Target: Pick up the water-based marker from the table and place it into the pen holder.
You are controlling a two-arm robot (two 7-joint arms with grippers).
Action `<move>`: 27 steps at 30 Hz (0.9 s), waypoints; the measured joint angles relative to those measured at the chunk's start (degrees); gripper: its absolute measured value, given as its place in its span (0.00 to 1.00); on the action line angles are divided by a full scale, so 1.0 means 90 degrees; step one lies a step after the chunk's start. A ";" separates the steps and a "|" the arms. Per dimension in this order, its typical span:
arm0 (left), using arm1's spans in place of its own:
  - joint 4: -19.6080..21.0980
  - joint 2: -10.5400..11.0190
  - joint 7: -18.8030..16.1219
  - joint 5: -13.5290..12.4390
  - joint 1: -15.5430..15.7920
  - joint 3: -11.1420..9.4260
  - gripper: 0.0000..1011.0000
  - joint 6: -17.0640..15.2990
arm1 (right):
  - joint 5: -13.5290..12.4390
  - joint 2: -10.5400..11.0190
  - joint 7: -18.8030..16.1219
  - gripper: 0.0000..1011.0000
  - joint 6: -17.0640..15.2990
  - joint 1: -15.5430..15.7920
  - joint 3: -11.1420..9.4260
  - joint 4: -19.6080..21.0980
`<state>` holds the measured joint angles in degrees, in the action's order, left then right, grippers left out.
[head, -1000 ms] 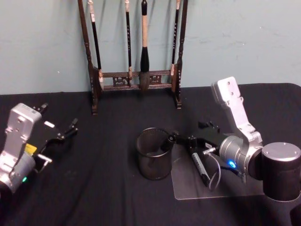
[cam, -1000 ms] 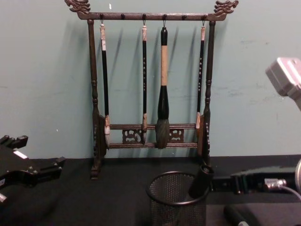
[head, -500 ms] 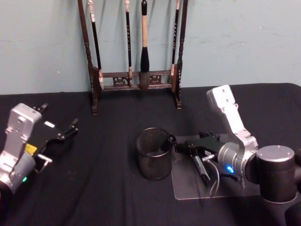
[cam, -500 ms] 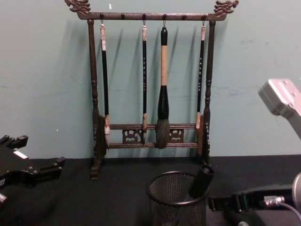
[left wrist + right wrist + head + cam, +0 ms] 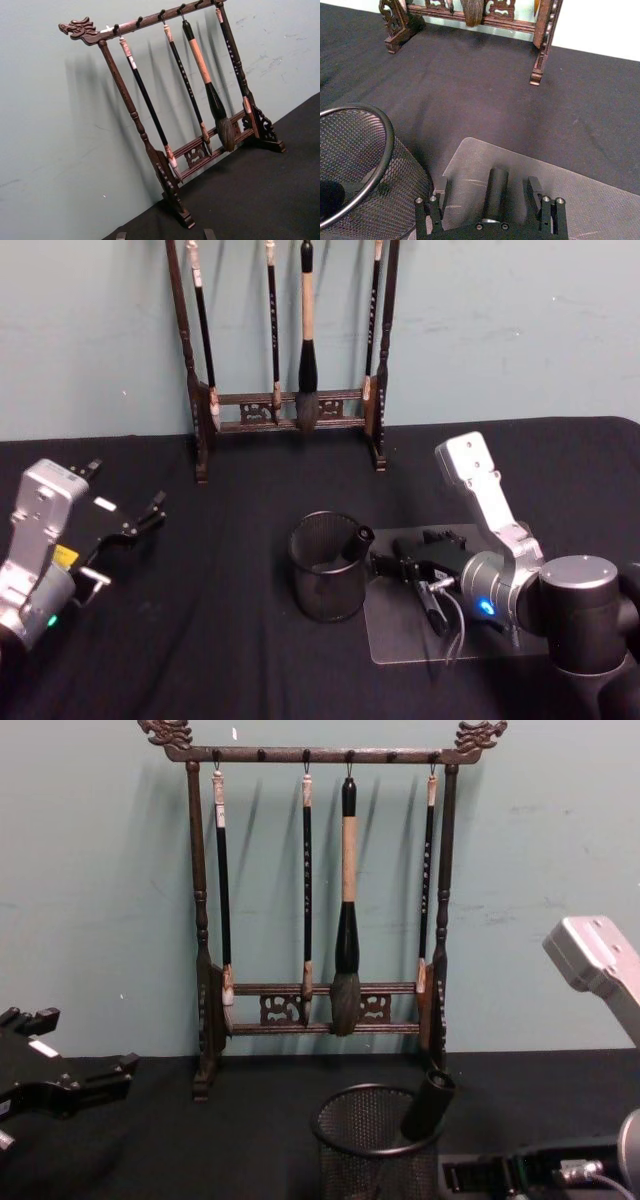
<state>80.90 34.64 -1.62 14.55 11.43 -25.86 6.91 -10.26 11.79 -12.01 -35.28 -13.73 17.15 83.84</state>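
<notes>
A dark, stubby water-based marker (image 5: 356, 540) is seen leaning inside the round black wire-mesh pen holder (image 5: 322, 590), its top propped against the rim. The right gripper (image 5: 385, 566) is held low just beside the holder, over a clear mat (image 5: 400, 642), fingers spread and empty. The left gripper (image 5: 130, 543) is parked far left, fingers apart.

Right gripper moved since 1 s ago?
Yes. The right gripper has moved down beside the pen holder, and sits lower against its rim in the chest view.
</notes>
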 joint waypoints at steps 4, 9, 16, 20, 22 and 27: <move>0.0000 0.0000 0.0000 0.0000 0.0000 0.0000 0.99 0.0000 | 0.0071 -0.0044 -0.0012 0.99 0.0032 0.0011 -0.0035 -0.0041; 0.0000 0.0000 0.0000 0.0000 0.0001 0.0000 0.99 0.0000 | 0.0155 -0.0078 -0.0041 0.99 0.0042 0.0018 -0.0069 -0.0083; 0.0000 0.0000 0.0000 0.0000 0.0000 0.0000 0.99 0.0000 | 0.0249 -0.0099 -0.0107 0.99 0.0034 0.0007 -0.0094 -0.0130; 0.0000 0.0000 0.0000 0.0000 0.0000 0.0000 0.99 0.0000 | 0.0321 -0.0122 -0.0168 0.99 0.0016 0.0001 -0.0119 -0.0163; 0.0000 0.0000 0.0000 0.0000 0.0000 0.0000 0.99 0.0000 | 0.0350 -0.0136 -0.0194 0.99 0.0012 -0.0010 -0.0128 -0.0186; 0.0000 0.0000 0.0000 0.0000 0.0000 0.0000 0.99 0.0000 | 0.0406 -0.0160 -0.0246 0.99 -0.0003 -0.0027 -0.0140 -0.0224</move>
<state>80.90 34.65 -1.62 14.55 11.43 -25.86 6.91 -6.60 10.35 -14.23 -35.31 -13.98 15.89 81.82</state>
